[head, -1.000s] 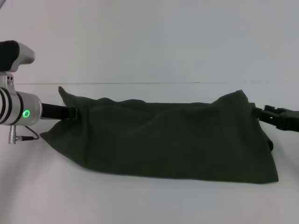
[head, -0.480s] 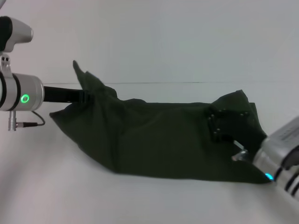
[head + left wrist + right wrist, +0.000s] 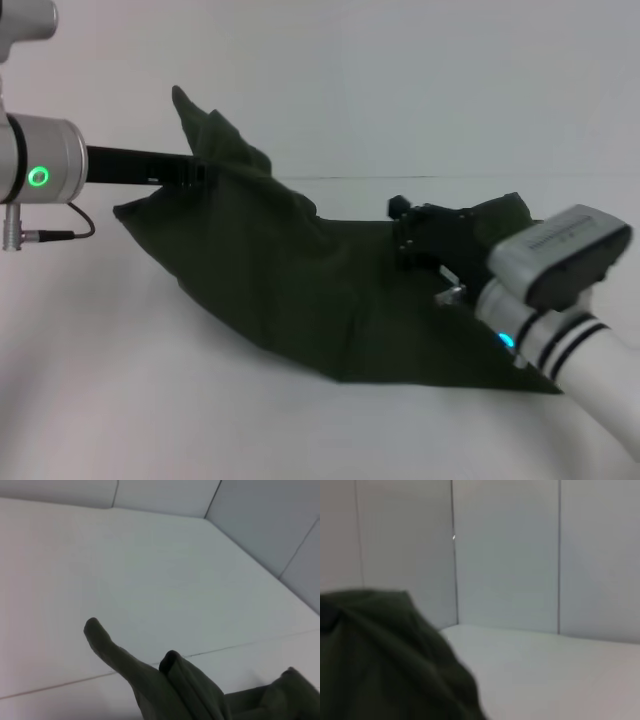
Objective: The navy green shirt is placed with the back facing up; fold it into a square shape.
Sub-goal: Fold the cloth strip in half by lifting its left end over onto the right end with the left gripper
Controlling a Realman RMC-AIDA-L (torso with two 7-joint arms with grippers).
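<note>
The navy green shirt (image 3: 300, 290) lies folded into a wide band across the white table, plain side up. My left gripper (image 3: 200, 168) is shut on the shirt's left corner and holds it lifted above the table; the cloth hangs down from it. That raised corner shows in the left wrist view (image 3: 165, 685). My right gripper (image 3: 420, 235) is over the shirt's right part with cloth gathered around it; its fingers are hidden. The shirt fills the lower left of the right wrist view (image 3: 385, 655).
The white table (image 3: 150, 420) runs out on all sides of the shirt. A pale wall (image 3: 400, 80) stands behind it, with panel seams showing in the right wrist view (image 3: 454, 555).
My left gripper has lifted the shirt's left corner up and to the right. My right arm has swung in from the right edge, reaching over the shirt toward the middle.
</note>
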